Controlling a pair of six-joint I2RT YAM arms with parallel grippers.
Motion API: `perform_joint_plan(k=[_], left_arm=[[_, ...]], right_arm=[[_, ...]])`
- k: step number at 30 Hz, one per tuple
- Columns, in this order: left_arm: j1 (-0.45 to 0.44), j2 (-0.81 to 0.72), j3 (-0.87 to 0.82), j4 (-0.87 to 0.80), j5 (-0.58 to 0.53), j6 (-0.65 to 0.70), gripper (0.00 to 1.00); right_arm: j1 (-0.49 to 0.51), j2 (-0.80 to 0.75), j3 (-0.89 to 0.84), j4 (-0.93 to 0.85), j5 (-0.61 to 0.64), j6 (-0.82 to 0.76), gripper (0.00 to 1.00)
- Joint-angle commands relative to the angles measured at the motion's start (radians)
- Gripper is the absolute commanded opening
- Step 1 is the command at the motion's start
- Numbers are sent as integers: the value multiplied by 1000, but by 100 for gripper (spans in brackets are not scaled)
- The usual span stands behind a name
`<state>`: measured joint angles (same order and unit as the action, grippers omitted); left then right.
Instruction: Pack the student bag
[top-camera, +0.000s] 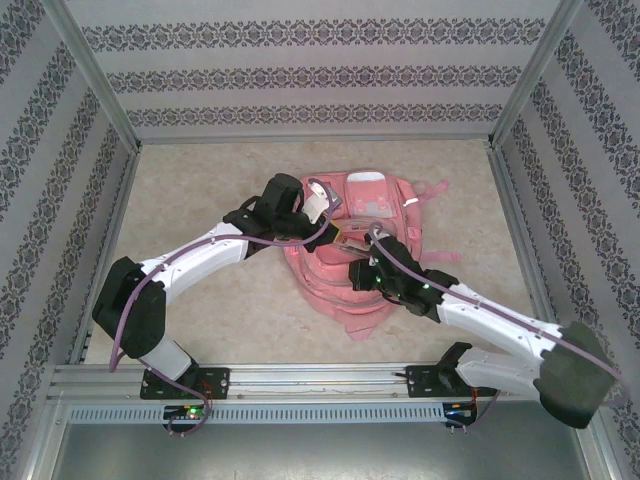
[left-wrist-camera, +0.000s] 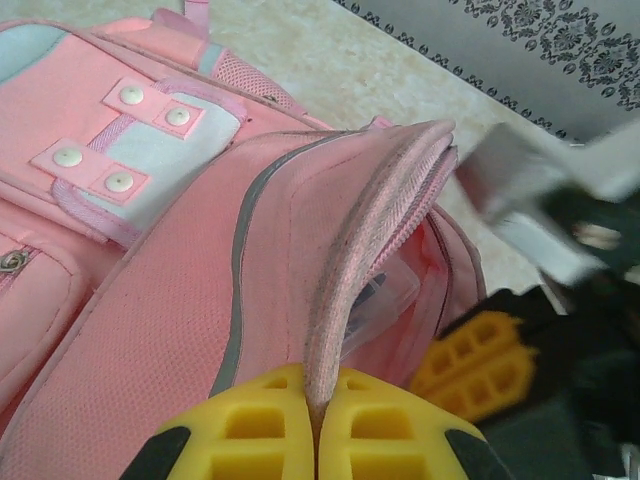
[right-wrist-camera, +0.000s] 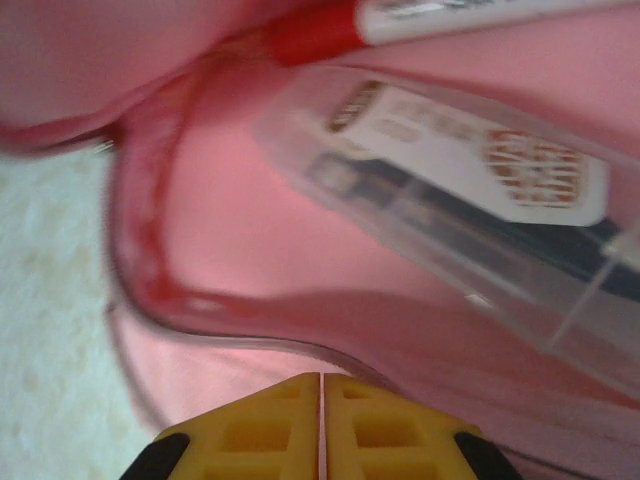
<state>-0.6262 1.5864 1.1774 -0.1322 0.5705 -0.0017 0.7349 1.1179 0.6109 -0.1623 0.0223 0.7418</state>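
Observation:
The student bag (top-camera: 375, 215), a pink backpack, lies on the table with its main compartment unzipped. My left gripper (top-camera: 335, 228) is shut on the zipper edge of the bag's upper flap (left-wrist-camera: 380, 220) and holds it lifted; in its wrist view the yellow fingers (left-wrist-camera: 270, 420) pinch that edge. My right gripper (top-camera: 358, 270) is at the mouth of the opening with its fingers (right-wrist-camera: 270, 430) pressed together, tips against the near lip; I cannot tell whether fabric is pinched. Inside the bag (right-wrist-camera: 250, 200) lie a clear plastic case (right-wrist-camera: 450, 200) and a red-capped marker (right-wrist-camera: 320, 30).
The bag rests on a beige table (top-camera: 200, 180) enclosed by a metal frame and patterned walls (top-camera: 320, 70). In the left wrist view the right gripper's yellow finger (left-wrist-camera: 470, 360) sits close beside the opening, and the clear case (left-wrist-camera: 395, 290) shows under the lifted flap.

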Motion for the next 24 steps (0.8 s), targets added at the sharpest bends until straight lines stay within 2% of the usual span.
perform_joint_plan(k=[1,16,24], left_arm=[[3,-43,-1,126,68,-26,0],[3,-45,-19,132,98,-29,0],[3,-56,-48,159,117,-48,0]], right_arm=[[-17,52,53,-4,104,186,10],[-175,199,100,27,129,74,15],[-261,322,149,155,-18,-31,18]])
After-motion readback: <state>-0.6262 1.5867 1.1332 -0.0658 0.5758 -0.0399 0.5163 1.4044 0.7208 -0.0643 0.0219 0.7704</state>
